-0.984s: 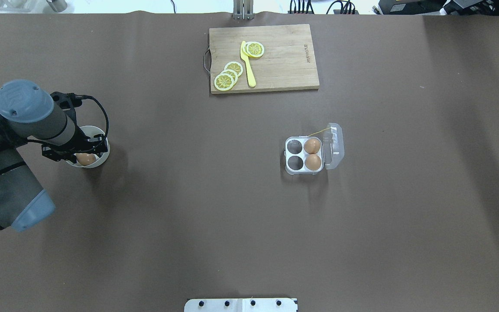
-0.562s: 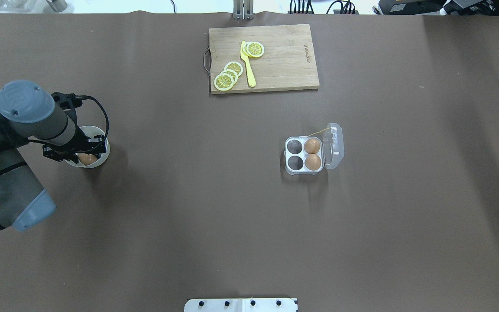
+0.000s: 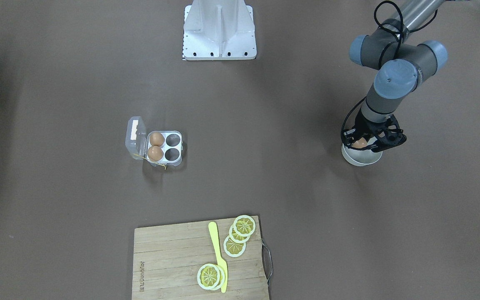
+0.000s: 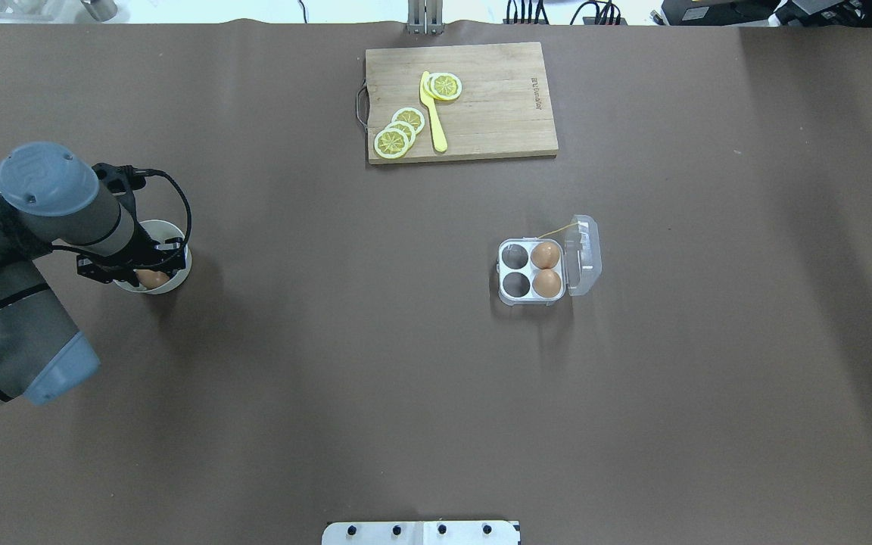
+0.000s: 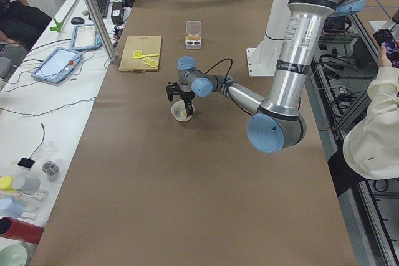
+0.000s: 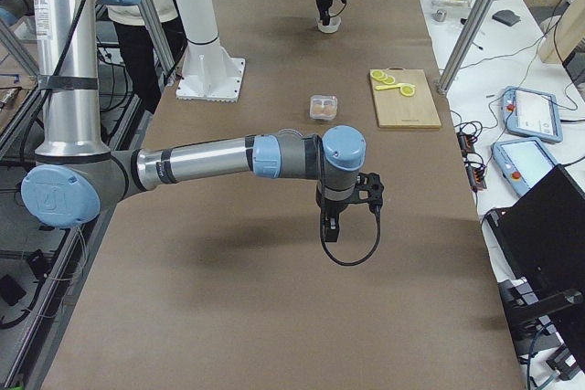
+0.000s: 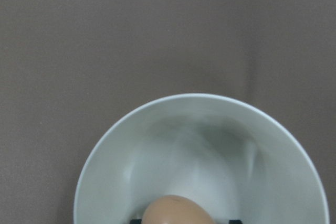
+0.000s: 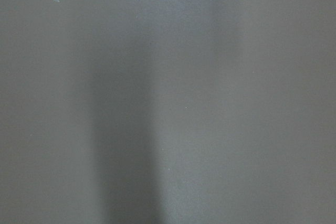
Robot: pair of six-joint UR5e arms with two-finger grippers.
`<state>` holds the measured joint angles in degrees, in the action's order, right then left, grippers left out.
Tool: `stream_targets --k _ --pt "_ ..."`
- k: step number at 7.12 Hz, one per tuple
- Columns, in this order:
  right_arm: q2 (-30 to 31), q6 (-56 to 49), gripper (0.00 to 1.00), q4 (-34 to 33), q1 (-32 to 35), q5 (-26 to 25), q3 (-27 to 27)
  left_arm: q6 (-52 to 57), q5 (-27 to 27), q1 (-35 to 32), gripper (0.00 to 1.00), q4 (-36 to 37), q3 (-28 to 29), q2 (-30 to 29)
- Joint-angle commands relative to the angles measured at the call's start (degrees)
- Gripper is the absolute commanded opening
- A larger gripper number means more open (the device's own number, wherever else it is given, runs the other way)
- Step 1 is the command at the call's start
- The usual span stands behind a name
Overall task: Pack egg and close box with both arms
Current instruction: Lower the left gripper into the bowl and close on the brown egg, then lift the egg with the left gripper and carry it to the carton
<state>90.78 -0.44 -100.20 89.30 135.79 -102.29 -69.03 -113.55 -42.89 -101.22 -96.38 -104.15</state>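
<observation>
The egg [image 4: 152, 278] lies in a round white bowl [image 4: 175, 235] at the table's left. My left gripper [image 4: 147, 271] hangs into the bowl, its fingers either side of the egg and apparently open. In the left wrist view the egg [image 7: 176, 211] sits at the bottom edge between the two dark fingertips. The box [image 4: 502, 270] stands right of centre, its lid [image 4: 584, 256] open to the right, with two brown eggs [image 4: 546, 269] in its right cups and its left cups empty. My right gripper [image 6: 329, 231] shows only in the exterior right view, over bare table; I cannot tell whether it is open or shut.
A wooden cutting board [image 4: 481, 129] with lemon slices [image 4: 398, 132] and a yellow knife [image 4: 433, 113] lies at the far middle. The white base plate [image 4: 421, 533] is at the near edge. Brown paper covers the table between bowl and box.
My left arm has shifted slightly and lowered a little over the bowl. The egg, the box and the board have not moved.
</observation>
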Motion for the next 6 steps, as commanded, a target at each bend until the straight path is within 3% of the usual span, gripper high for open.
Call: stream_targets --k 1,2,6 --pt "-0.07 0.0 1.0 0.0 0.0 0.0 -0.01 0.04 0.0 -0.01 0.13 0.06 -0.03 0.0" --pt "-0.07 0.0 1.0 0.0 0.0 0.0 -0.1 0.04 0.0 -0.09 0.0 0.15 -0.64 0.0" --pt "-0.07 0.09 1.0 0.0 -0.18 0.0 0.08 0.04 -0.27 -4.38 0.0 5.84 -11.34 2.46"
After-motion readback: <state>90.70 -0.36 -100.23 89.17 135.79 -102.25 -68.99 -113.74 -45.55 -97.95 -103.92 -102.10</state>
